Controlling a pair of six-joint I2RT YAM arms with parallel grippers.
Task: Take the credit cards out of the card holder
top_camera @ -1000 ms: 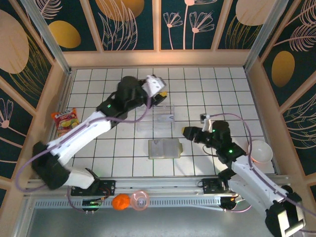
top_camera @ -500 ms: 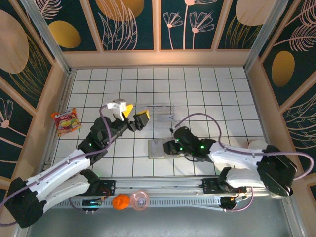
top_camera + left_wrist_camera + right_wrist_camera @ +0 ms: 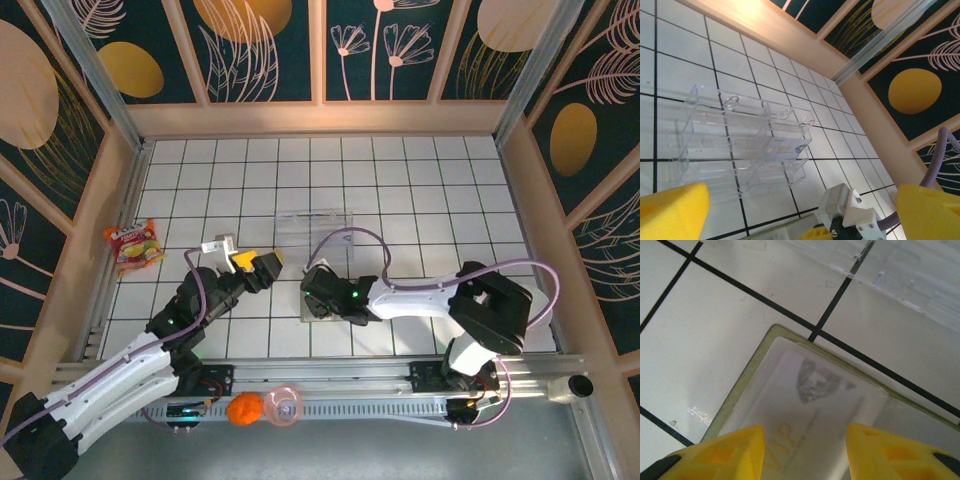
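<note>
The card holder [image 3: 738, 388] lies open on the tiles, its olive edge around a clear pocket. One of the credit cards [image 3: 815, 400], pale with "VIP" on it, sits inside that pocket. My right gripper [image 3: 804, 434] hangs low over it, open, a yellow finger [image 3: 730, 452] on each side of the card. From above, the right gripper [image 3: 318, 298] covers most of the holder. Another credit card [image 3: 782, 147] lies in the clear tray [image 3: 705, 150]. My left gripper [image 3: 258, 265] is open and holds nothing, left of the holder, whose edge [image 3: 775, 230] appears low in the left wrist view.
The clear tray [image 3: 315, 228] stands just behind the holder. A snack bag [image 3: 133, 245] lies by the left wall. An orange ball [image 3: 243, 408] and a pink object [image 3: 283, 405] rest on the front rail. Wooden walls ring the tiled floor.
My left arm drew back from the clear tray toward the near left, its jaws opening wider. My right arm swung left and came down over the card holder.
</note>
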